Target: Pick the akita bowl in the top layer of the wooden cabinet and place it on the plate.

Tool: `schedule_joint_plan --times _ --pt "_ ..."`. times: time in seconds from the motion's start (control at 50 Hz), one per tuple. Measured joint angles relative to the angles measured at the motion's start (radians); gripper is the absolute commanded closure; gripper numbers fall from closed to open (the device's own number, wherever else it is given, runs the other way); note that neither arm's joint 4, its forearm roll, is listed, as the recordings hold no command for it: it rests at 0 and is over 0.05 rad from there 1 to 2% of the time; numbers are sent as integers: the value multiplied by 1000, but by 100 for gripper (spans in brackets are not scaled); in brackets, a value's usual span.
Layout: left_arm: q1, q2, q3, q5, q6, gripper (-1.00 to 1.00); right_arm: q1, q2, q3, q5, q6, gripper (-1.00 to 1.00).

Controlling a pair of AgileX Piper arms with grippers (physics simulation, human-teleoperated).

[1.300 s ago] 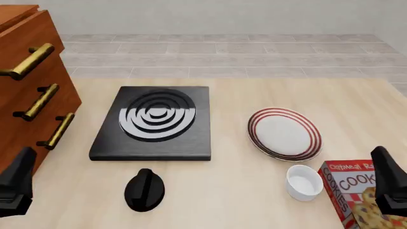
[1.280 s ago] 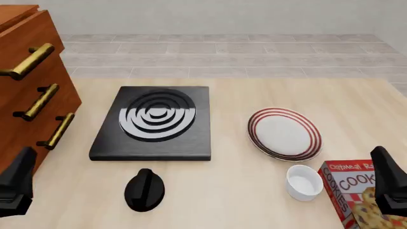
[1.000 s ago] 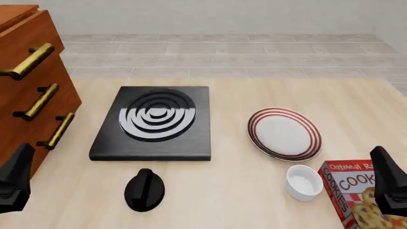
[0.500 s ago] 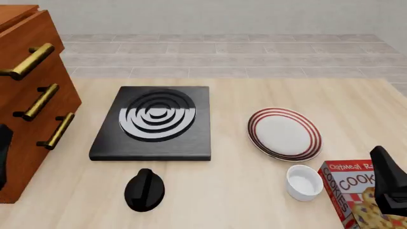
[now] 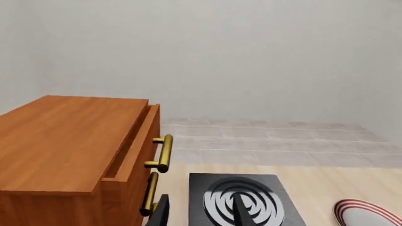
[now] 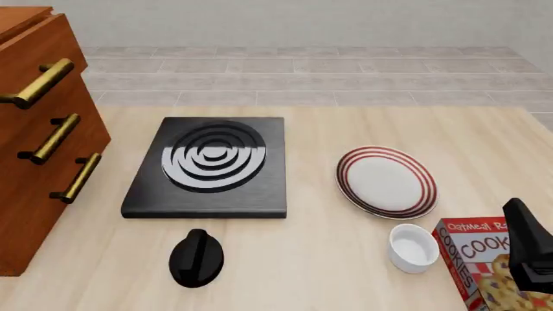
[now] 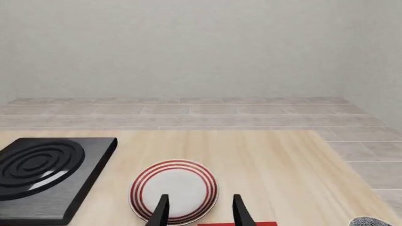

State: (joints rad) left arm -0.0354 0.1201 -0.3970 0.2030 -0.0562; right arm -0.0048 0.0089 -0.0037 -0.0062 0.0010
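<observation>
The wooden cabinet (image 6: 35, 149) stands at the table's left, with three brass handles down its front. Its top layer (image 5: 146, 141) sits a little forward of the cabinet's top, leaving a narrow dark gap; the inside is hidden, and so is the akita bowl. The plate (image 6: 386, 181) lies right of centre on the table. My left gripper (image 5: 201, 214) is open and empty, high up and facing the cabinet's front corner; it is outside the front view. My right gripper (image 7: 199, 211) is open and empty, hovering just short of the plate (image 7: 174, 190).
A black stove plate (image 6: 207, 165) lies mid-table, with a black knob (image 6: 196, 258) in front of it. A small white cup (image 6: 413, 247) and a cookie box (image 6: 484, 259) sit near the right gripper. A speckled round rim (image 7: 372, 221) is cut off at the table's right edge.
The left gripper rose along the cabinet's front and left the front view. The right arm and all the objects stayed put.
</observation>
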Motion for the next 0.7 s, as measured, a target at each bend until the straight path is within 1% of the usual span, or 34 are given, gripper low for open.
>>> schedule_joint_plan --times 0.26,0.7 --pt "-17 10 -89 47 4 -100 0 -2 0 1 -2 -100" --pt "-32 68 -251 100 21 -100 -1 -5 0 1 -3 -100"
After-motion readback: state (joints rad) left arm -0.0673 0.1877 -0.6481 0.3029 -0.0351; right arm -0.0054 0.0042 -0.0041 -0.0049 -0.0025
